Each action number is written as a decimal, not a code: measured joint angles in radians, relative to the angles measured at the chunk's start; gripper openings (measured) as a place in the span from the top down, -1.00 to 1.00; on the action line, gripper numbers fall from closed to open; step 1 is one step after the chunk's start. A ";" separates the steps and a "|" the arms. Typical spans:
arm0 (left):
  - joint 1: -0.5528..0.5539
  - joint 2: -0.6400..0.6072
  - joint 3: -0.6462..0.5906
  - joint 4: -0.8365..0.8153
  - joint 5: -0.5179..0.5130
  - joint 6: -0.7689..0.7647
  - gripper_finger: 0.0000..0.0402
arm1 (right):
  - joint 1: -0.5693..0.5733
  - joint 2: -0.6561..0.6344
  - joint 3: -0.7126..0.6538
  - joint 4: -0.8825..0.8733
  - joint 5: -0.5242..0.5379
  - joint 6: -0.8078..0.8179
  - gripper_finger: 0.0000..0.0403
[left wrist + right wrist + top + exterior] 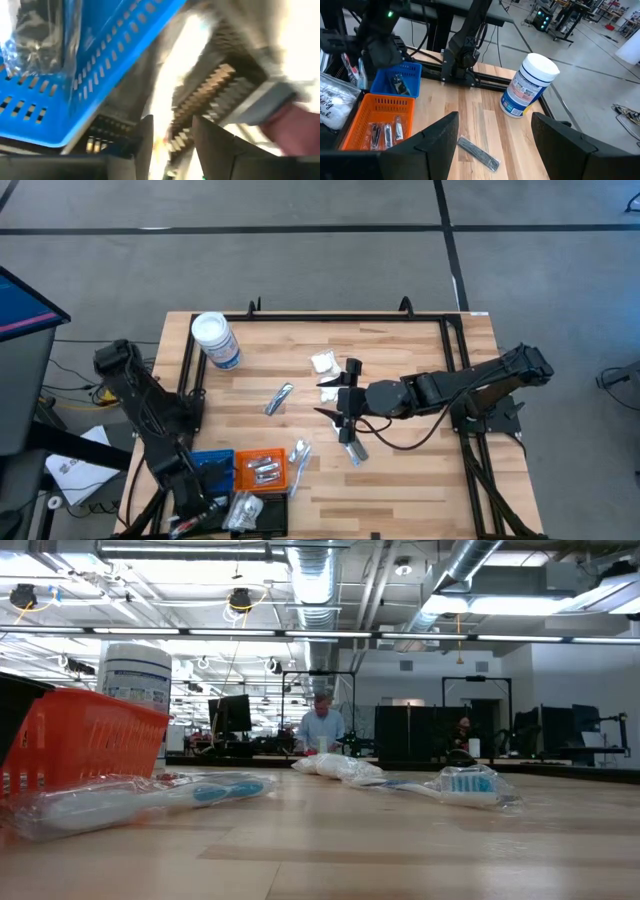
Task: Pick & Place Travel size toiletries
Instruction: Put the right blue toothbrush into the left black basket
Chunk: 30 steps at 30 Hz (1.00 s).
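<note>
I am working from the near edge outward. At about seven o'clock on the surface (400,480) my left pincer (205,505) is hanging low over the trays, and its fingers (145,145) are standing a little apart with nothing between them that I can make out; I judge it is moving there to pick something up. The blue tray (215,470) is lying right beside it, with a clear wrapper (40,35) resting in it. Just to its right the orange tray (262,468) is holding a few slim silvery sticks (387,131). A clear packet (243,510) is lying at the near edge, close to the left pincer.

Toward the centre, my right pincer (340,405) is hovering with its fingers spread wide and empty, pointing at nine o'clock. Loose toiletries are lying around it: a wrapped stick (299,452) at seven o'clock of it, a silvery tube (278,398) at nine, white packets (324,362) at twelve. I reckon the tube is the easiest reach.

Farthest, at eleven o'clock, the white-lidded jar (216,340) is standing upright, well apart from the tube, so it is not blocking anything.
</note>
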 joint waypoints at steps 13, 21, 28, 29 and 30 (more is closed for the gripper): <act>0.000 -0.137 0.000 -0.022 -0.160 0.026 0.71 | 0.000 0.000 0.000 -0.013 0.000 0.000 -0.21; 0.000 -0.017 0.000 0.083 -0.100 0.054 0.98 | 0.000 0.000 0.000 -0.014 0.000 -0.008 -0.21; 0.008 0.085 -0.008 0.122 -0.035 0.074 1.00 | 0.000 0.000 0.000 -0.014 0.000 -0.001 -0.21; 0.008 0.091 -0.014 0.123 -0.029 0.074 1.00 | 0.000 0.000 0.000 -0.014 0.000 -0.001 -0.21; 0.008 0.093 -0.023 0.125 -0.024 0.073 1.00 | 0.000 0.000 0.000 -0.014 0.000 0.000 -0.21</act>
